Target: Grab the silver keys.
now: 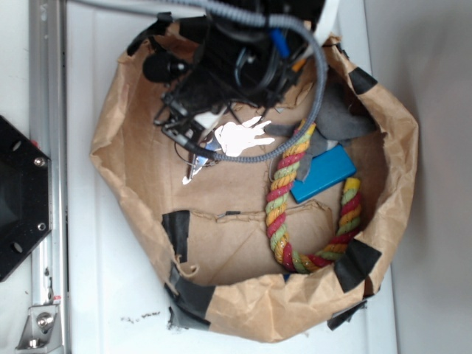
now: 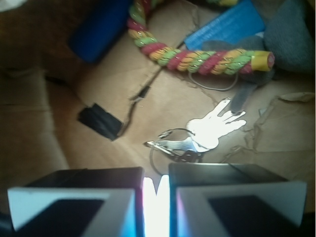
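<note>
The silver keys (image 2: 207, 132) form a small bunch of shiny metal on a thin wire ring. One part glares almost white and fans out like a flat hand; smaller blades and a darker head lie at its lower left. They rest on the brown paper floor just ahead of the fingertips, free of them. In the exterior view the same bunch (image 1: 240, 140) shows as a bright white patch beside the arm's tool end.

The gripper (image 2: 156, 190) has its two white-faced fingers (image 2: 74, 202) drawn close, with only a narrow bright slit between them and nothing pinched there. In the exterior view the gripper (image 1: 184, 144) hangs low over the upper left of the bag floor. The black arm (image 1: 228, 59) reaches in from the top edge, and a grey cable (image 1: 310, 81) loops round its right side.

The container is a brown paper bag (image 1: 110, 147), rolled down into an open bowl and patched with black tape (image 1: 177, 232). Inside, besides the keys, lie a red-yellow-green twisted rope (image 1: 284, 214) curving along the right and lower wall, a blue rectangular block (image 1: 324, 173) touching the rope's upper stretch, and grey cloth (image 1: 339, 118) near the upper right. The wrist view also shows a dark blue object (image 2: 98, 29) at the upper left, blurred. The bag sits on a white table (image 1: 110, 295).
</note>
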You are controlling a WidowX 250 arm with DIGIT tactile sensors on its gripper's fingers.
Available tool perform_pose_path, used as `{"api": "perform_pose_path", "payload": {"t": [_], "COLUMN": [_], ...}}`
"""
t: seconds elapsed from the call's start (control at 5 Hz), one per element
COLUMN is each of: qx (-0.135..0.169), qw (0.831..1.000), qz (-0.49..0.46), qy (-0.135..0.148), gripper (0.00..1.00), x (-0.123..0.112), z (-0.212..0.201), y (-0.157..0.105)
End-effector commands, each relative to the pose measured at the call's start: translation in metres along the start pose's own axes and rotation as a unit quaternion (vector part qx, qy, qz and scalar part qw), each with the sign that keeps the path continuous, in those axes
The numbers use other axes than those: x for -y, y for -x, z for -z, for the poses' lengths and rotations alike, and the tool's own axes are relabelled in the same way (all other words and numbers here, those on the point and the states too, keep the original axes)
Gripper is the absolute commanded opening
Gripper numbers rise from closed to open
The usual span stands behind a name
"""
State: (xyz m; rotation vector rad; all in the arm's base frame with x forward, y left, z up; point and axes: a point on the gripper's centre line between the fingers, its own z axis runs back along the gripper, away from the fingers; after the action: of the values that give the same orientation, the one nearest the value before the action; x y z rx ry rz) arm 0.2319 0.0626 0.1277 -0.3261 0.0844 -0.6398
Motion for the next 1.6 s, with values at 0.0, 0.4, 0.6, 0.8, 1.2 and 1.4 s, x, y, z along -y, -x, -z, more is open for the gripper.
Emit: {"api": "perform_pose_path", "payload": {"t": [0.0,0.4,0.6,0.8,1.2,1.4], "qx": [0.024,0.045,0.055,0.065,0.083,0.083], "qw": [0.999,0.996,0.995,0.993,0.989,0.989], "qz": [0.007,-0.007,-0.034,-0.051,-0.068,-0.068], "qy": [-0.044,-0.071,-0.076,-0.086,-0.099,-0.099], "gripper": [0.00,1.00,1.00,1.00,1.00,1.00], "x": [-0.002,0.000,0.004,0.016,0.020,0.020], "z": [-0.018,0.000,0.017,0.036,0.046,0.046], "y": [0.005,0.007,-0.002,-0.007,-0.012,-0.012]}}
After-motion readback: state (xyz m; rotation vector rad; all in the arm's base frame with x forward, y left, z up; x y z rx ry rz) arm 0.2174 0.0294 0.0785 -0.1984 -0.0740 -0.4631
